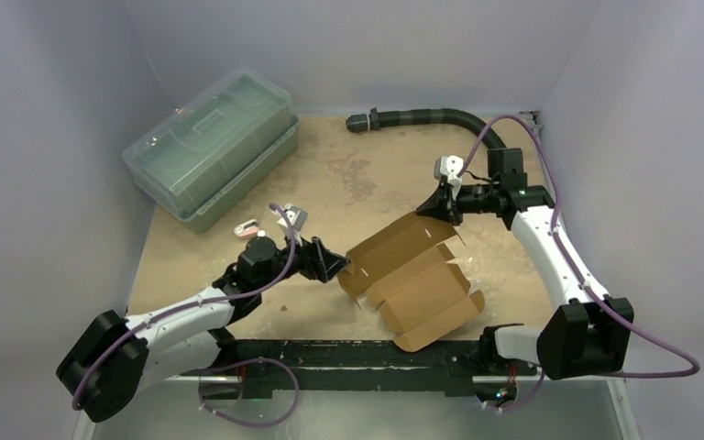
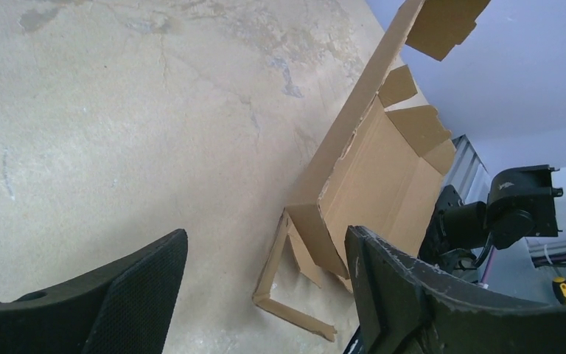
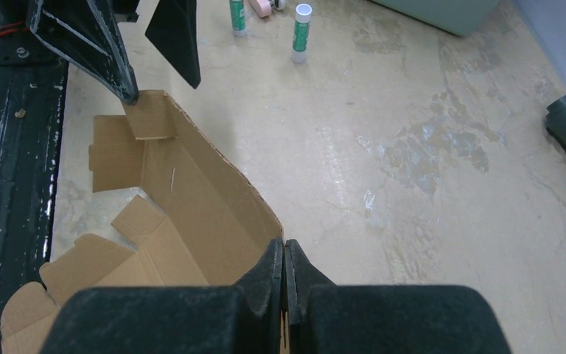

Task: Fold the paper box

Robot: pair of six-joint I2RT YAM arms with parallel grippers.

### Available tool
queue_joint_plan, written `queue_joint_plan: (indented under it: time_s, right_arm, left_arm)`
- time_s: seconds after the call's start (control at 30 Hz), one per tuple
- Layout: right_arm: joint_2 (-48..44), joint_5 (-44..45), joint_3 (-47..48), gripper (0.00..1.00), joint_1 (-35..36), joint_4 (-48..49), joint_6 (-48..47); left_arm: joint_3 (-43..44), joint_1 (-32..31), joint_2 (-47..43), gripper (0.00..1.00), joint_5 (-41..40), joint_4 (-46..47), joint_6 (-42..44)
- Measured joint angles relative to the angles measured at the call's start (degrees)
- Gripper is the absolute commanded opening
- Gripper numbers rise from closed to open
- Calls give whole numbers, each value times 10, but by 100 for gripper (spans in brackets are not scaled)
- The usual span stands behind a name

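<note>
Closest to the lens in the right wrist view, the right gripper (image 3: 284, 249) is being shown clenched, its two black fingers pressed together at the bottom centre of the frame. The top edge of a raised wall of the paper box (image 3: 191, 192) is being pinched between them. From that grip the brown cardboard is being seen running toward the upper left of the frame, with further flaps lying spread on the table (image 3: 427, 169) at the lower left.

In the top view the box is being displayed at centre frame between both grippers, with the right gripper at its upper right corner and the left gripper (image 1: 335, 266) at its left end.

In the left wrist view the left gripper is being shown spread open, grasping nothing. The box is standing tilted right of centre, its end flap just beside the right-hand finger (image 2: 390, 287); contact cannot be confirmed.

A plastic bin (image 1: 209, 147) is being shown at the upper left of the top view, well apart from the box.
</note>
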Motion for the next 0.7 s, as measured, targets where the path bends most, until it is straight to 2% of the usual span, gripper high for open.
queue_joint_plan:
  time_s: [0.1, 0.23, 0.3, 0.37, 0.53, 0.7]
  right_arm:
    - [0, 0, -5, 0, -2, 8, 5]
    - [1, 0, -9, 0, -3, 10, 9]
    - [1, 0, -9, 0, -3, 11, 9]
    - [1, 1, -9, 0, -3, 13, 11]
    - [2, 1, -9, 0, -3, 13, 12]
    - [4, 1, -9, 0, -3, 10, 8]
  left_arm:
    - [12, -12, 28, 67, 0, 6, -8]
    - [32, -33, 50, 51, -3, 14, -12]
    - [44, -37, 58, 51, -3, 14, -11]
    - [61, -38, 66, 55, -6, 6, -8]
    - [124, -39, 79, 73, -9, -49, 48]
    - [218, -39, 120, 77, 15, -95, 156]
